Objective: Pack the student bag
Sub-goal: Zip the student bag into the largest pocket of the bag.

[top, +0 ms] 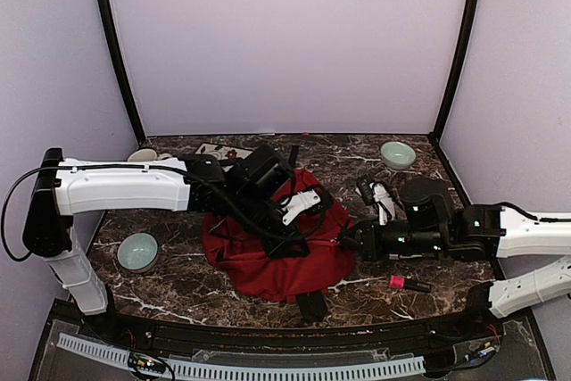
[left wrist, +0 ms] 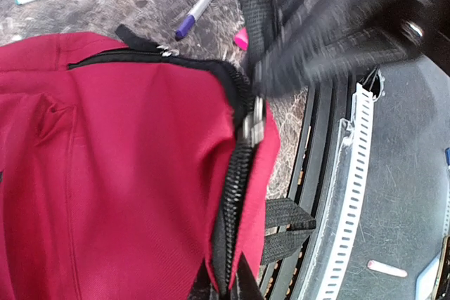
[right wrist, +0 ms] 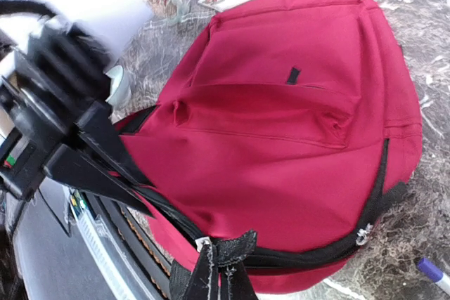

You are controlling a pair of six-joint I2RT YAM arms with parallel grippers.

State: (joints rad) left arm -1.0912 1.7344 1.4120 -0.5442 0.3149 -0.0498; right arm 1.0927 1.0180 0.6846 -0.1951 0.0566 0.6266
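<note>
The dark-red student bag lies flat in the middle of the table. It also shows in the left wrist view and the right wrist view. My left gripper is shut on the bag's zip edge, at the bottom of its own view. My right gripper is shut on the black zip pull of the main zip, at the bottom of its own view. The two grippers are close together at the bag's right side. The zip looks closed between them.
A green bowl sits at the front left and another at the back right. A pink marker lies to the right of the bag. White markers and a sticker sheet lie behind it. A purple marker lies nearby.
</note>
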